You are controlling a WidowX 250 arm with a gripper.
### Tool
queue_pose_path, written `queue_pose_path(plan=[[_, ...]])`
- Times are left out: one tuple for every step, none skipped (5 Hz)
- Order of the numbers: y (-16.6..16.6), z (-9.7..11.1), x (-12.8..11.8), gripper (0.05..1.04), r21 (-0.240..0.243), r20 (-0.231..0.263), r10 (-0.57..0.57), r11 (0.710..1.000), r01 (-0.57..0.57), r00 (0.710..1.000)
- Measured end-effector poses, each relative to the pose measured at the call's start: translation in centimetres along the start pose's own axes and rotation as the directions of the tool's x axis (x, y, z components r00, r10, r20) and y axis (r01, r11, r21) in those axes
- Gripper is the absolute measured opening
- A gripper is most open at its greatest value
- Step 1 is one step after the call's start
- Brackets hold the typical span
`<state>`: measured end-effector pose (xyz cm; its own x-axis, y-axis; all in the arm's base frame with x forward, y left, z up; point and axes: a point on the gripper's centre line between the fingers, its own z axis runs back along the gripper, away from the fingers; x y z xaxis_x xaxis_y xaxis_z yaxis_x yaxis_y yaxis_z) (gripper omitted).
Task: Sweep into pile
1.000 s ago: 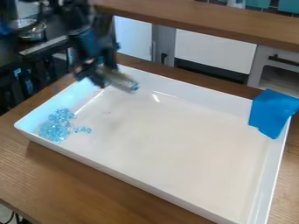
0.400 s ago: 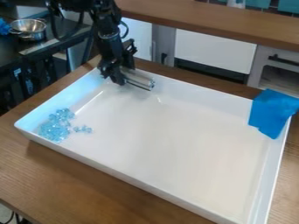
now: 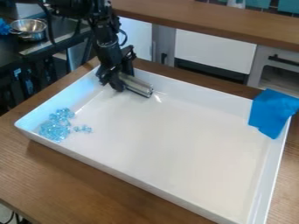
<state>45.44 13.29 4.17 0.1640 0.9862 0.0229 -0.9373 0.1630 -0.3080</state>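
Note:
The black gripper hangs over the back left corner of the white tray, shut on a silver cylindrical tool that points to the right, low inside the tray. Clear light-blue pieces lie heaped in the tray's left corner, well in front of the gripper and to its left. A few more pieces sit just right of that heap. The tool and the pieces are apart.
A blue cloth drapes over the tray's right rim. The tray's raised walls surround the work area. A metal pot stands on the dark counter at upper left, and a wooden ledge runs along the back.
The gripper and its tool have come right and then down into the tray's back left area, with a slight downward shift since the middle frame. The blue pieces look unmoved.

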Motion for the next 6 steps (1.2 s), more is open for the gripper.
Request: queue_pose_path(plan=[[1.8,0.5,0.1,0.502,0.006,0.002,-0.037,0.999,0.037,0.999],[4.5,1.3,0.0,0.502,0.021,-0.032,-0.057,0.998,0.058,0.998],[7.4,2.3,-0.2,0.502,0.040,-0.089,-0.065,0.997,0.068,0.994],[9.7,4.1,0.0,0.502,0.040,-0.111,-0.066,0.997,0.071,0.992],[12.0,5.4,-0.1,0.502,0.052,-0.111,-0.084,0.995,0.090,0.990],[13.6,5.8,-0.2,0.502,0.054,-0.111,-0.153,0.986,0.160,0.982]])
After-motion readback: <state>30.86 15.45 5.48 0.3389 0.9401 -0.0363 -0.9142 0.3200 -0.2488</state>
